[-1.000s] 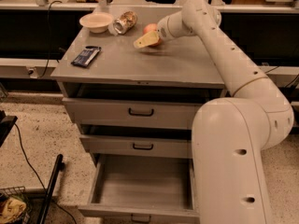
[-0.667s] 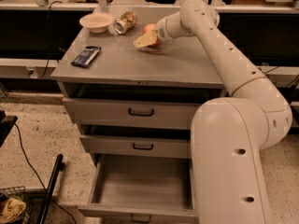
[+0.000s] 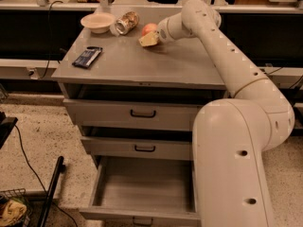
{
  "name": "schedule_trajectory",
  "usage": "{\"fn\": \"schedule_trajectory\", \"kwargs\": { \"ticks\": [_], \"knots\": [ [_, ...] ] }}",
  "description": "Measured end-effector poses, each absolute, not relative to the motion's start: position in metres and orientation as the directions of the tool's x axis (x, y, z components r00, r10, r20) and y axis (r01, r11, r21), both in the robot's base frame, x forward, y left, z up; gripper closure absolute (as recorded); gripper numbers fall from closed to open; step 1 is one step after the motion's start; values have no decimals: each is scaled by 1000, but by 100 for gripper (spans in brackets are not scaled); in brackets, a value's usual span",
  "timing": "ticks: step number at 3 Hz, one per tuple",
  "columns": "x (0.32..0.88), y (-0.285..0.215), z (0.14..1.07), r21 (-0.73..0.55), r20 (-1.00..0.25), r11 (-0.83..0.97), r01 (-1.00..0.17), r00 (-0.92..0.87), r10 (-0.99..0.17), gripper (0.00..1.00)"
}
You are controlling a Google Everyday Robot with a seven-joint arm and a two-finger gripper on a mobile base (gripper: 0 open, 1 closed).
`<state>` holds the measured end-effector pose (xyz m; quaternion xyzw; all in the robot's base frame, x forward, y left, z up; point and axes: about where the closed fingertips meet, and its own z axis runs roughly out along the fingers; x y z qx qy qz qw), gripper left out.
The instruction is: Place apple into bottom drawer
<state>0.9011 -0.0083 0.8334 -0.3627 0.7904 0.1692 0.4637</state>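
just now, claw beside the apple on the cabinet (bottom drawer open)

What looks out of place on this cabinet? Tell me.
Only the can stands out: it lies on its side beside the bowl. The gripper is at the apple, at the back of the cabinet top.

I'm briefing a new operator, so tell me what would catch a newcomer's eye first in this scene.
The bulky cream robot arm fills the right foreground and reaches over the grey cabinet top. At its far end the gripper is at the apple, beside a can and a bowl. Below, the bottom drawer stands pulled open.
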Motion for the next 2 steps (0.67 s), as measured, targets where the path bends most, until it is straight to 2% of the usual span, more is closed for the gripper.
{"fn": "schedule_trajectory", "kwargs": {
  "ticks": [1, 2],
  "knots": [
    [901, -5, 830, -66, -854, 677, -733, -309, -418, 95],
    [899, 3, 853, -113, -850, 655, -747, -268, -453, 100]
  ]
}}
